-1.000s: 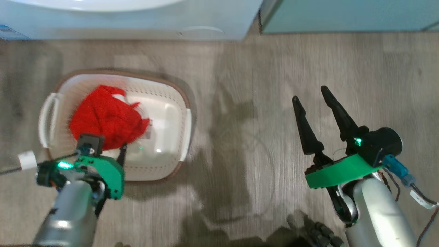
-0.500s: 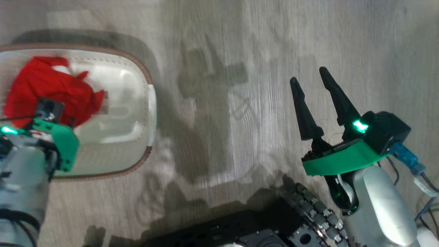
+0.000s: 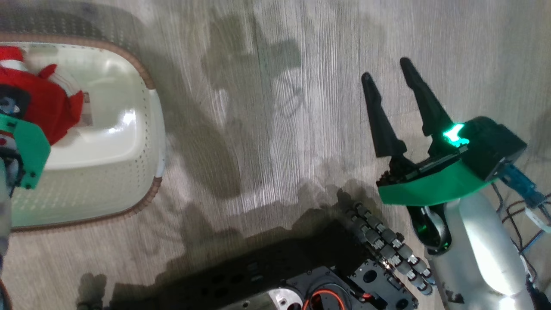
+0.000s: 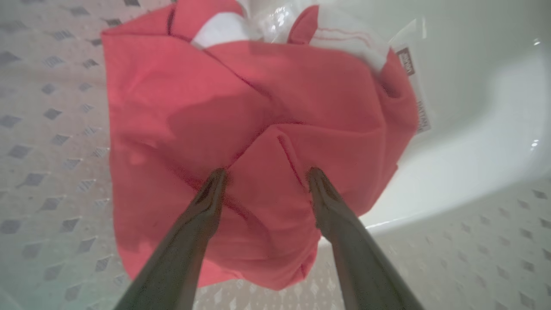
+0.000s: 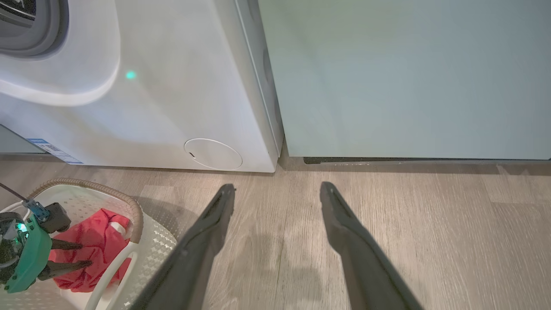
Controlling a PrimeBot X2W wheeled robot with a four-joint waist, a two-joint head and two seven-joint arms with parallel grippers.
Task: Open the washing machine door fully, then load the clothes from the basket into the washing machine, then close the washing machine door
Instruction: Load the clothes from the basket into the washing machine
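Down in the basket (image 4: 473, 94), left pincer (image 4: 267, 172) spread open at the red clothes (image 4: 172, 107); right pincer (image 5: 277, 186) open above wooden floor (image 5: 430, 215).

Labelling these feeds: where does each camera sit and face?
Head: looks down at floor, the basket and robot base; right gripper shows.
Left wrist: aims down into the basket at the clothes, past the open left gripper.
Right wrist: low, faces the washing machine and cabinet; own open fingers show.
Shared: all three show the basket and clothes.
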